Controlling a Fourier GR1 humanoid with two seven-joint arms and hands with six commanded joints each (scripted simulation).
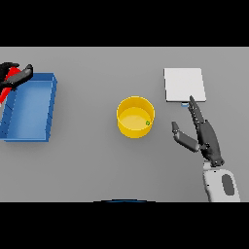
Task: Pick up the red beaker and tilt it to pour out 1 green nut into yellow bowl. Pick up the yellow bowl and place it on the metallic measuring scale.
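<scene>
Fingers of my right robot hand [204,133] spread straight at frame right beside the yellow bowl [135,116]; my left robot hand [17,75], upper left, clamps the red beaker [9,81].

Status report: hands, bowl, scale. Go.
Left hand shut on red beaker over blue bin. Right hand open. Nut in yellow bowl; scale unobstructed.

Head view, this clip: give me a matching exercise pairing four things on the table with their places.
Things:
1. round yellow bowl
2. open blue rectangular tray
3. flat metallic measuring scale
4. small green nut

Places:
A. far right, beyond the right hand
B. inside the bowl, by its right wall
C. middle of the table
D. left side, next to the left hand shut on the red beaker

Pairs: 1-C, 2-D, 3-A, 4-B
</scene>
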